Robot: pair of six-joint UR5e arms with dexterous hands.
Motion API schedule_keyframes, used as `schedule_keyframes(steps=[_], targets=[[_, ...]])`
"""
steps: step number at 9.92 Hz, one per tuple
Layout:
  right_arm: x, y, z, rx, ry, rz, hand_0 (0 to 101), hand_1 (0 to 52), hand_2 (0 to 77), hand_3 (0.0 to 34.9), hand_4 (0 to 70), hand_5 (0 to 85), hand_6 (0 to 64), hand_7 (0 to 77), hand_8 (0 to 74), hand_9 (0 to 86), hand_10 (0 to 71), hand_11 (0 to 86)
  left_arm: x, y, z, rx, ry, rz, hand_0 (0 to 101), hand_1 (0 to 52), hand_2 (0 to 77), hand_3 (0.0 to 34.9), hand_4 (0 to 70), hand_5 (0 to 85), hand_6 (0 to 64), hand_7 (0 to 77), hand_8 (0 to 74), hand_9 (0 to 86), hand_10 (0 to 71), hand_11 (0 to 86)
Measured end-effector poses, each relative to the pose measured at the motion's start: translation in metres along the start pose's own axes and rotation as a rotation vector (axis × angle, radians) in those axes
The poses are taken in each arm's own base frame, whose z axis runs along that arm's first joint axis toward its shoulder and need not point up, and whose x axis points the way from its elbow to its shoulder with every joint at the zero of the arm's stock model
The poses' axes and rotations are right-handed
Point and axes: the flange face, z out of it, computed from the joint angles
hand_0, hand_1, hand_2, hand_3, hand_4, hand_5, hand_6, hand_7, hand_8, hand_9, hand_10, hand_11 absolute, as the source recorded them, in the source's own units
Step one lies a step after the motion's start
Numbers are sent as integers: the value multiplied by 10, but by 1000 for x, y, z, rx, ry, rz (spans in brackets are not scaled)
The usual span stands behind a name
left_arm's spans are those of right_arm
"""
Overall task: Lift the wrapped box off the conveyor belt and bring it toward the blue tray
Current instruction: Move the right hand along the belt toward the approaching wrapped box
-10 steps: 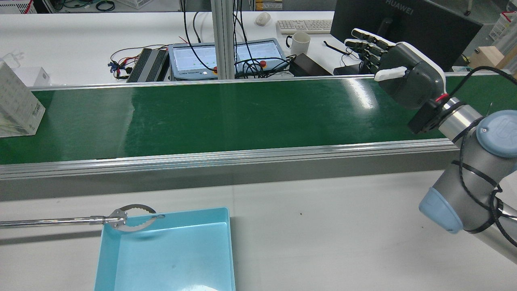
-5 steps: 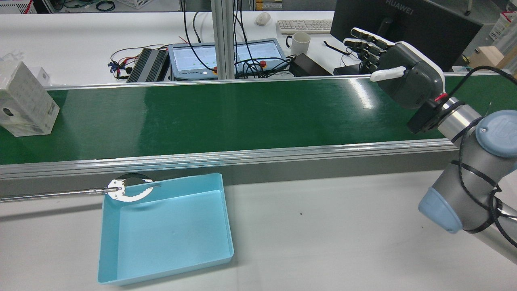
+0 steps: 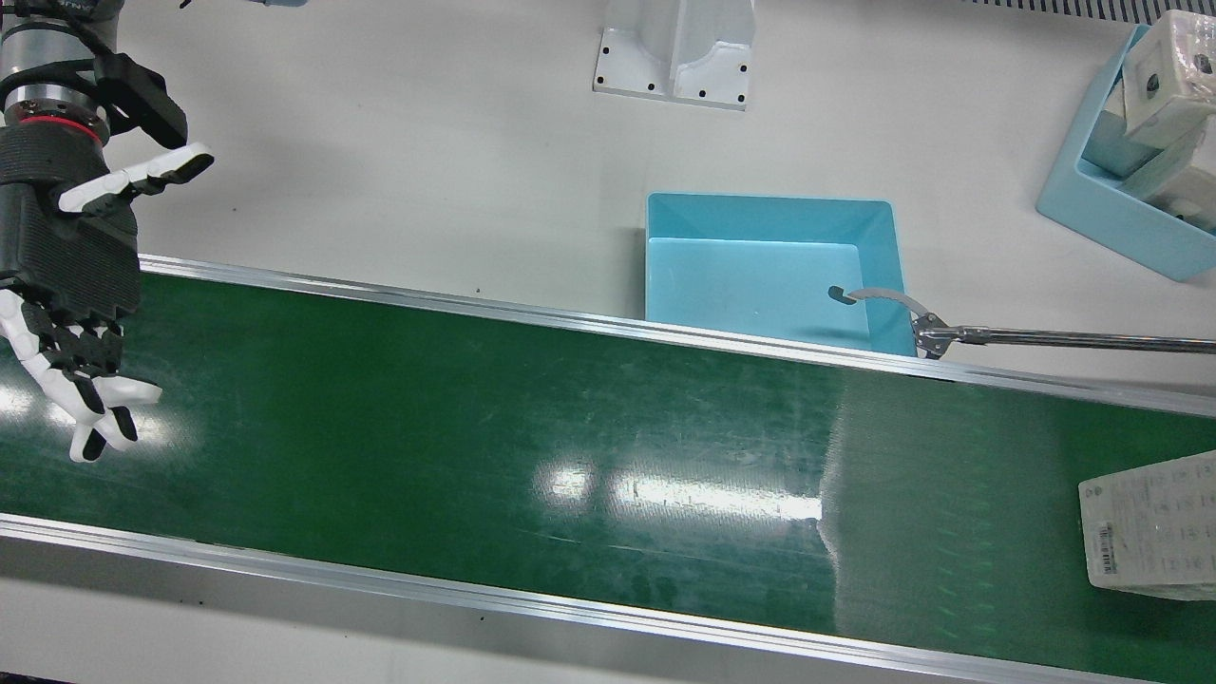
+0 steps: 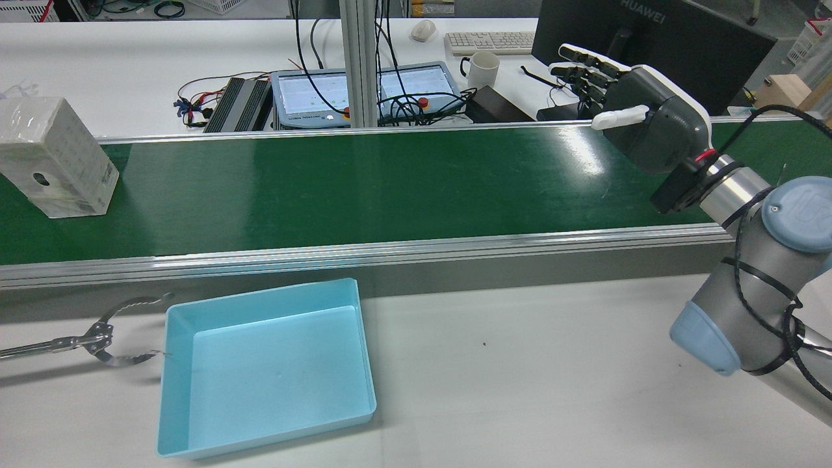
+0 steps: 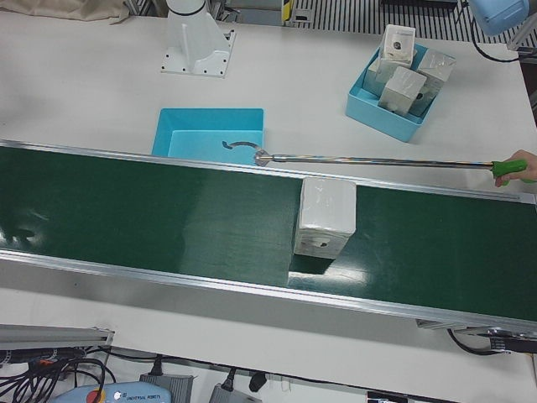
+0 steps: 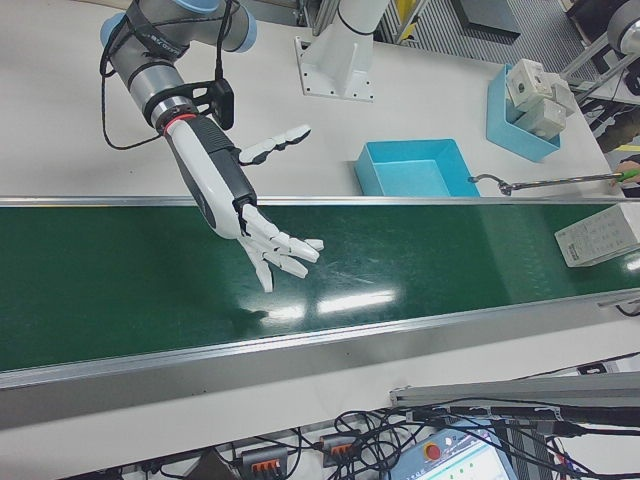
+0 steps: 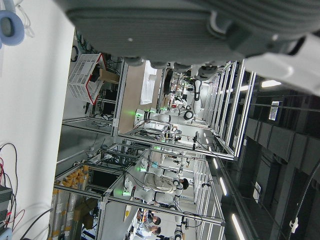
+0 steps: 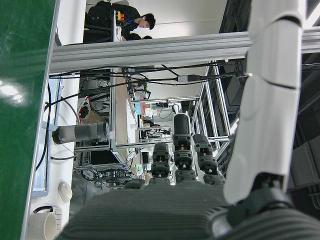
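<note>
The wrapped box (image 4: 55, 156), white under clear film, stands on the green conveyor belt (image 4: 390, 182) at its left end in the rear view. It also shows in the front view (image 3: 1149, 522) and the left-front view (image 5: 325, 214). The blue tray (image 4: 179, 312) sits empty on the white table just before the belt's near rail. My right hand (image 4: 643, 110) hovers open and empty over the belt's far right end, well away from the box; it also shows in the right-front view (image 6: 240, 200). My left hand (image 7: 175, 20) shows only in its own view, holding nothing.
A person's long metal reacher tool with a claw (image 4: 97, 341) lies beside the tray's left rim. A second blue tray (image 5: 369, 109) holding several wrapped boxes stands on the table beyond. Monitors, cables and a mug sit behind the belt.
The box has ridden the belt further to the right in the rear view. The claw tool pushed the tray toward the belt, then let go and drew back left. My right hand barely moved.
</note>
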Motion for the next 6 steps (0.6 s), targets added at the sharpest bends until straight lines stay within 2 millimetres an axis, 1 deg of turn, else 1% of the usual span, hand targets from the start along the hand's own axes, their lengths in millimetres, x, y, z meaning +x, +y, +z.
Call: schedule_keyframes(steps=[3, 4, 5, 6], targets=[[3, 1, 0, -2, 5, -1, 470, 109, 60, 0, 147, 104, 114, 256, 109, 136, 0, 11, 0, 0, 0, 0, 0, 0, 0, 0, 5, 0, 0, 11, 0, 5, 5, 5, 5, 5], [7, 1, 0, -1, 11, -2, 470, 87, 55, 0, 153, 104, 114, 256, 109, 136, 0, 11, 0, 0, 0, 0, 0, 0, 0, 0, 5, 0, 0, 11, 5, 5, 5, 5, 5, 5], [15, 0, 1, 0, 21, -1, 470, 87, 55, 0, 153, 104, 114, 256, 109, 136, 0, 11, 0, 0, 0, 0, 0, 0, 0, 0, 11, 0, 0, 11, 0, 5, 5, 5, 5, 5], [24, 2, 3, -2, 33, 0, 465, 93, 44, 0, 142, 104, 109, 224, 98, 109, 0, 11, 0, 0, 0, 0, 0, 0, 0, 0, 11, 0, 0, 11, 0, 5, 5, 5, 5, 5]])
